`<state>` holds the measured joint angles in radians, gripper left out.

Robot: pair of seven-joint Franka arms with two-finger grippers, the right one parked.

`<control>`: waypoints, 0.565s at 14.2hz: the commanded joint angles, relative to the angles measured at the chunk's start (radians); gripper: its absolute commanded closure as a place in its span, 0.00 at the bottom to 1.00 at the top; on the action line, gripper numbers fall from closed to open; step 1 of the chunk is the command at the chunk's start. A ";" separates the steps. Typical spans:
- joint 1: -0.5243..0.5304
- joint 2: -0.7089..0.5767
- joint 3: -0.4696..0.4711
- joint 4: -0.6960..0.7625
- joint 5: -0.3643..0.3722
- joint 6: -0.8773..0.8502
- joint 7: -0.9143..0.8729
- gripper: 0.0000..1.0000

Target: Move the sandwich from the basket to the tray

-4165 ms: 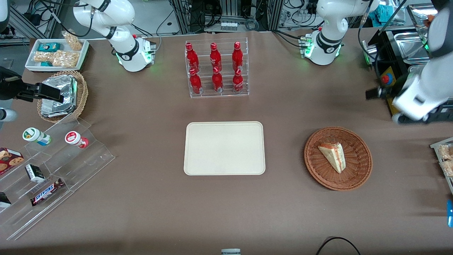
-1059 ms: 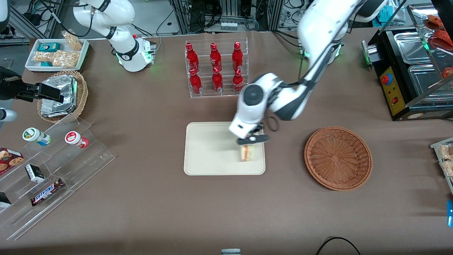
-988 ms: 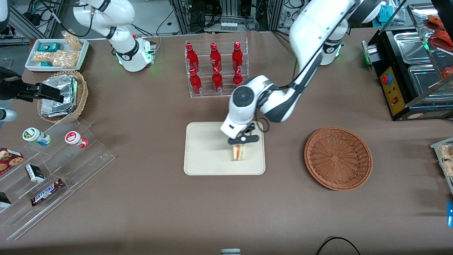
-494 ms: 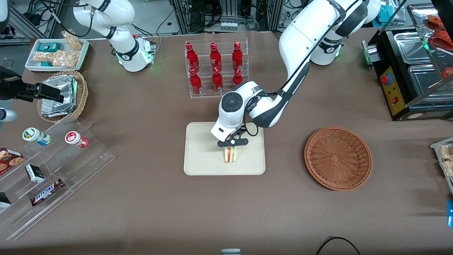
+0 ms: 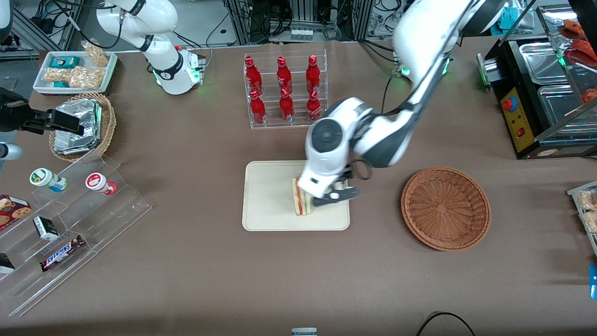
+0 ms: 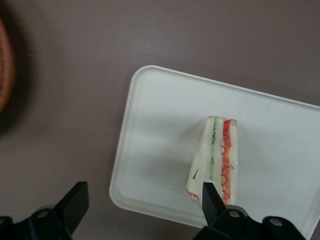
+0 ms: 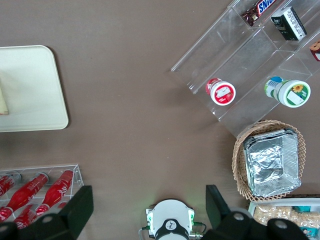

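The sandwich [image 5: 301, 201] stands on its edge on the cream tray [image 5: 266, 196], red and green filling facing up, in the half of the tray nearer the basket. It also shows in the left wrist view [image 6: 217, 157], on the tray [image 6: 160, 145]. My left gripper [image 5: 333, 196] is open and empty, raised above the tray's edge beside the sandwich, not touching it. In the wrist view the gripper [image 6: 143, 196] has its fingers wide apart, one fingertip [image 6: 209, 197] in front of the sandwich's corner. The reddish-brown basket [image 5: 445, 208] is empty, toward the working arm's end.
A clear rack of red bottles [image 5: 285, 91] stands farther from the camera than the tray. A tan basket with foil packets [image 5: 81, 126], a white snack tray [image 5: 74, 70] and an acrylic stand [image 5: 70, 224] lie toward the parked arm's end.
My gripper has let go of the sandwich, opened, risen and shifted toward the basket. The sandwich now stands free on the tray.
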<state>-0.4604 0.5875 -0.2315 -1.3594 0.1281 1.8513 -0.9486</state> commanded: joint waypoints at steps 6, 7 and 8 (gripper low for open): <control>0.363 -0.326 -0.002 -0.058 -0.134 -0.430 0.459 0.00; 0.415 -0.351 -0.002 -0.057 -0.134 -0.470 0.528 0.00; 0.463 -0.383 0.000 -0.055 -0.128 -0.513 0.601 0.00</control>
<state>-0.0750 0.2805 -0.2235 -1.3716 0.0130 1.3898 -0.4575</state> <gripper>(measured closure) 0.000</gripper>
